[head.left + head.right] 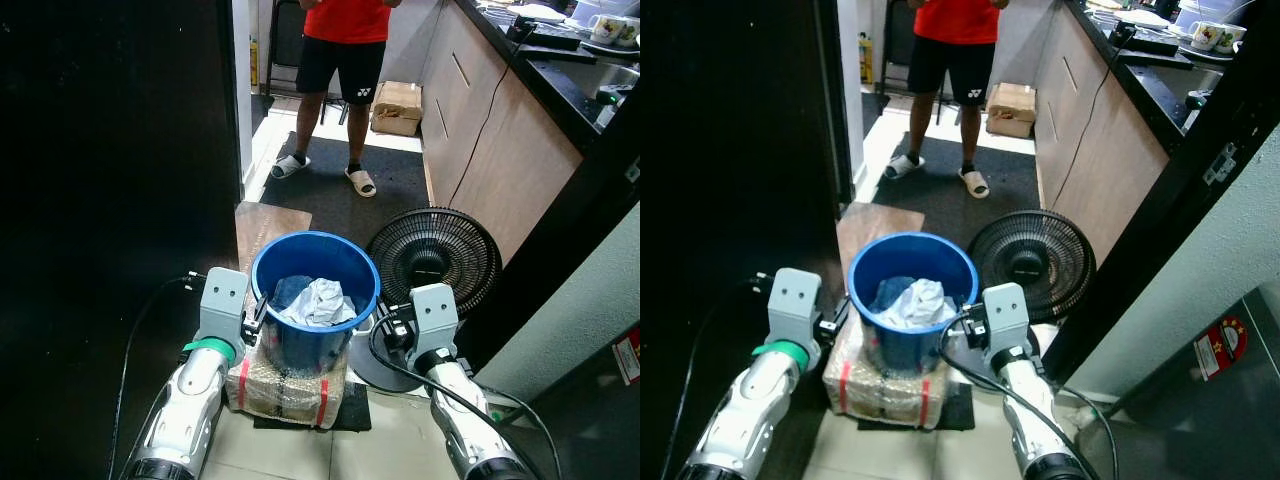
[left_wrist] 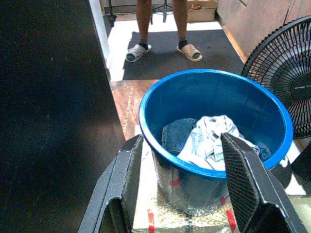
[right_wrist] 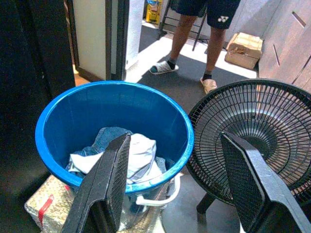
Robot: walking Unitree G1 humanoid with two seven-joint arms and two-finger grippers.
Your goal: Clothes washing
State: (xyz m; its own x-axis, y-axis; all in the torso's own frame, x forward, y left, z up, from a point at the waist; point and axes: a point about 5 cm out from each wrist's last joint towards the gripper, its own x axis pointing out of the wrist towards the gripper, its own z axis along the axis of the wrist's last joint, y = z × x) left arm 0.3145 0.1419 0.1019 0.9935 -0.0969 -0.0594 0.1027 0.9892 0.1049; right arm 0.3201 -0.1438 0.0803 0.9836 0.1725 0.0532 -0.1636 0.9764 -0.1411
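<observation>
- Overhead, the round blue plastic bucket (image 1: pixel 315 296) sat on a taped, wrapped box (image 1: pixel 287 390), crumpled white cloth (image 1: pixel 318 303) and denim inside; a black wire-grille fan (image 1: pixel 433 256) stood beside it, a person (image 1: pixel 340 70) beyond.
- Left wrist: the left gripper (image 2: pixel 187 182) gaped, its ribbed fingers straddling the bucket's near rim.
- Right wrist: the right gripper (image 3: pixel 180 182) was spread empty above bucket and fan; a white handle (image 3: pixel 158 196) showed.

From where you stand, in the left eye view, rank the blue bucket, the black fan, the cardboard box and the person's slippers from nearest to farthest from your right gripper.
1. Round blue plastic bucket, just left of the right gripper, and black wire-grille fan, just beyond it: too close to call.
2. Person's grey slippers, on the dark mat ahead.
3. Brown cardboard box, farthest, by the cabinets.
</observation>
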